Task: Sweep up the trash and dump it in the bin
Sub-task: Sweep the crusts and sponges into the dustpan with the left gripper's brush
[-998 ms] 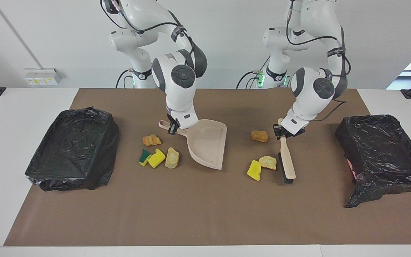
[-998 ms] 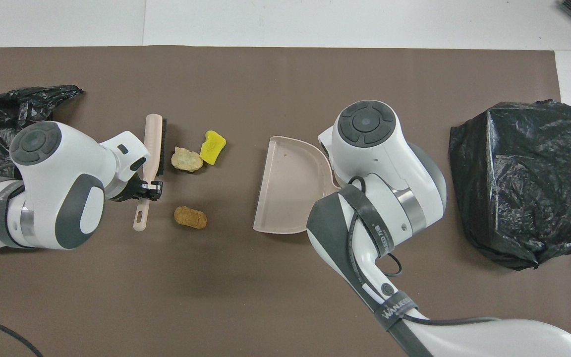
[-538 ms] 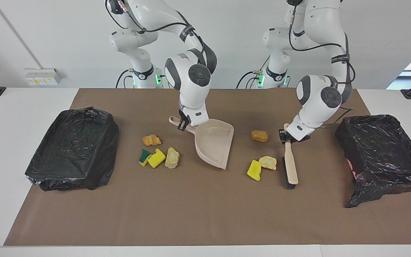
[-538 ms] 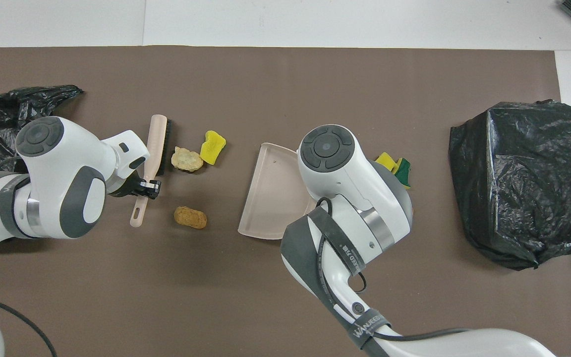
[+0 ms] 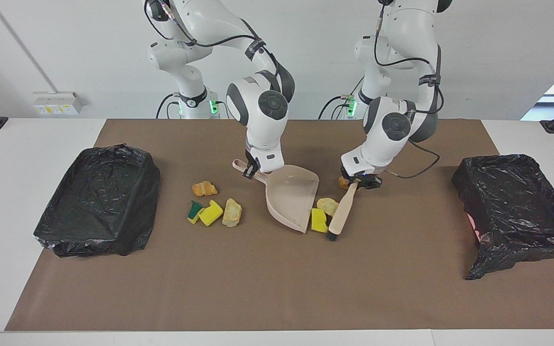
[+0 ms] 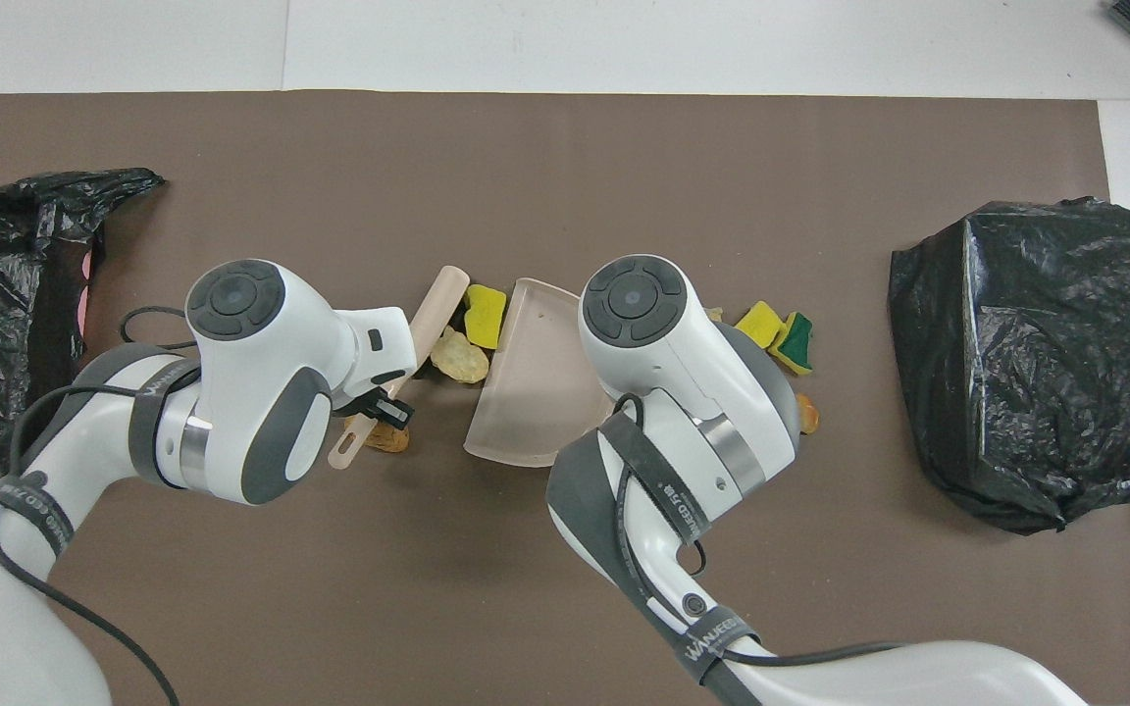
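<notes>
Left pincer point(image 5: 359, 182) clamping brush point(image 5: 341, 214), right pincer point(image 5: 248, 171) clamping dustpan point(image 5: 290, 196) (2 scraps point(image 5: 319, 220) between)

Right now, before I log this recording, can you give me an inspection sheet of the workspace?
Surface: brown mat on a white table.
Job's things: dustpan, mouth toward the left arm's end; brush against a yellow scrap and a beige scrap at the pan's lip; orange-brown scrap by the brush handle; four scraps toward the right arm's end; two black-lined bins, one at each end.
Clutter: nothing seen.
Grippers: left gripper shut on the brush handle; right gripper shut on the dustpan handle.
Cables: black cable looping from the left arm.
Surroundings: white wall, wall socket box.
</notes>
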Available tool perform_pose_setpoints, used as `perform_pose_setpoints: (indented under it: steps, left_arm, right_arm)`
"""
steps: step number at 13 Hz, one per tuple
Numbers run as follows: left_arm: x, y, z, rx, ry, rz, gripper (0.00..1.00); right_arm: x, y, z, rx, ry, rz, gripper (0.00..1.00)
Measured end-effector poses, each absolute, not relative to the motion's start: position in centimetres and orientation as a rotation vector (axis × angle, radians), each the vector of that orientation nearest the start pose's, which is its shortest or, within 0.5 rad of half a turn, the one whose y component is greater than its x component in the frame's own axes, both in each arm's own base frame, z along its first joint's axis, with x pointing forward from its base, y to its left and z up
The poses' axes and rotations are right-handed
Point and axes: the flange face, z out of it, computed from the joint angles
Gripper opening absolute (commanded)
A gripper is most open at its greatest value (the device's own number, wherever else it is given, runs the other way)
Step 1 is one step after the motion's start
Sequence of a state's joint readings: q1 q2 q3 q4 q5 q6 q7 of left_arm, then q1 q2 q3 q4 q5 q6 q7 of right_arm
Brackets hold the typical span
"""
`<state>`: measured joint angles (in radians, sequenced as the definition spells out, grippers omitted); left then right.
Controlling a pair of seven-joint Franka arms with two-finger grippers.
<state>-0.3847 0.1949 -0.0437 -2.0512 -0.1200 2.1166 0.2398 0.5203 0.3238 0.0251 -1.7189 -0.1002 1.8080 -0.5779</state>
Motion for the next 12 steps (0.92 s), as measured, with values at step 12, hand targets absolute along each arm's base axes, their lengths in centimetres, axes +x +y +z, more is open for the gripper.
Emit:
perform_pose_setpoints:
  steps: [12]
  left_arm:
    - [43.6, -30.8, 42.0, -3.182, 0.395, 0.397, 0.00]
  right_arm:
    - [53.3, 31.4, 37.6, -2.669, -1.728, 0.359, 0.00]
